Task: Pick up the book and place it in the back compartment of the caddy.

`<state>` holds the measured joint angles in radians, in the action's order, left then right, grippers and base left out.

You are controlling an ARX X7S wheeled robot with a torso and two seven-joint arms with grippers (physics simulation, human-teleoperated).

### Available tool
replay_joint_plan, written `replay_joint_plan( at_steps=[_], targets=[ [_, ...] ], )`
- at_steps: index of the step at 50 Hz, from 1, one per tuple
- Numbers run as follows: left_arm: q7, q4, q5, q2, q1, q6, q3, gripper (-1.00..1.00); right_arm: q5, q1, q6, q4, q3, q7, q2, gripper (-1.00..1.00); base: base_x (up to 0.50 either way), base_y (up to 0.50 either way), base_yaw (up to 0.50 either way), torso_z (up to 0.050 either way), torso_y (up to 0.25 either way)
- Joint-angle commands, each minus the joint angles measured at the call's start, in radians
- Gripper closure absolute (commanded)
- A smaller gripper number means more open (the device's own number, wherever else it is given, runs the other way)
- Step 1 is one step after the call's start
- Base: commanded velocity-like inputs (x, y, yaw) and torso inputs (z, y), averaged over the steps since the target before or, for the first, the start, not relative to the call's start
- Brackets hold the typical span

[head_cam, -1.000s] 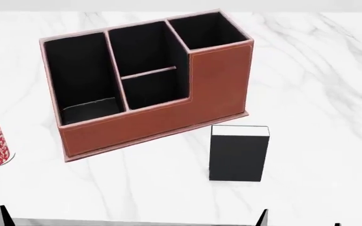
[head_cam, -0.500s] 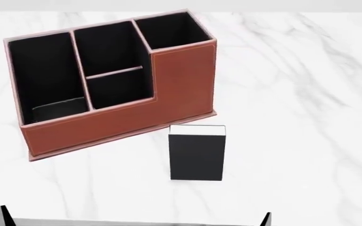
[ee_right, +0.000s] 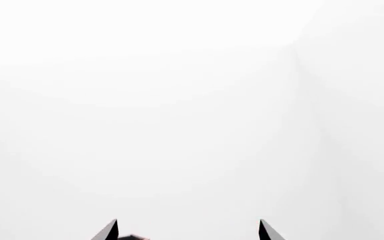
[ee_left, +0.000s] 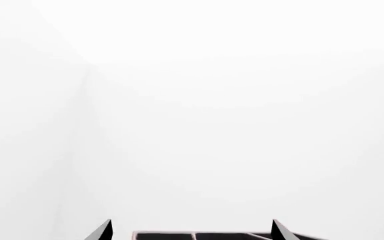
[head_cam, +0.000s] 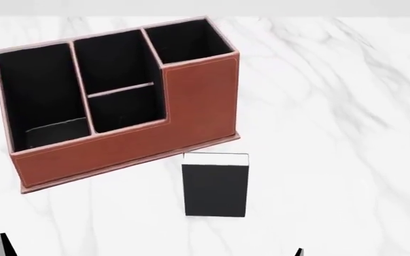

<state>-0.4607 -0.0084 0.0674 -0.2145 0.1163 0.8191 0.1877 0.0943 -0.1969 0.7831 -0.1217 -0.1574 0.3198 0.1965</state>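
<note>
The caddy (head_cam: 119, 144), reddish-brown with black lining, stands at the left of the head view, with its stepped front wall facing me. The black book (head_cam: 215, 186) stands upright just in front of the caddy's right end, white page edges on top. In the head view only one dark fingertip (head_cam: 4, 245) shows at the bottom left and another fingertip (head_cam: 299, 252) at the bottom right, both well short of the book. My left gripper (ee_left: 190, 231) is open and empty, with the caddy's rim (ee_left: 199, 235) between its tips. My right gripper (ee_right: 188, 231) is open and empty.
The white marble table (head_cam: 347, 106) spreads to the right of the caddy and the book. Its far edge (head_cam: 319, 16) runs along the top of the head view. Both wrist views show mostly plain white wall.
The head view has shifted: the caddy and the book now sit further left and slightly lower in it. The red-and-white mug has left the view.
</note>
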Motion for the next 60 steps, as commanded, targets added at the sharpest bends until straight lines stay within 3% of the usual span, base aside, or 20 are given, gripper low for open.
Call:
replay_joint_plan(
  at_steps=[1, 60],
  targets=[
    [-0.007, 0.000, -0.001, -0.005, -0.002, -0.002, 0.005, -1.00, -0.011, -0.007, 0.024, -0.005, -0.004, 0.005, 0.004, -1.00, 0.21, 0.00, 0.00, 0.000, 0.000],
    [-0.040, 0.003, -0.004, -0.026, -0.005, 0.001, 0.026, -1.00, -0.013, -0.002, 0.021, -0.004, -0.027, 0.034, 0.026, -1.00, 0.21, 0.00, 0.00, 0.000, 0.000]
  ],
)
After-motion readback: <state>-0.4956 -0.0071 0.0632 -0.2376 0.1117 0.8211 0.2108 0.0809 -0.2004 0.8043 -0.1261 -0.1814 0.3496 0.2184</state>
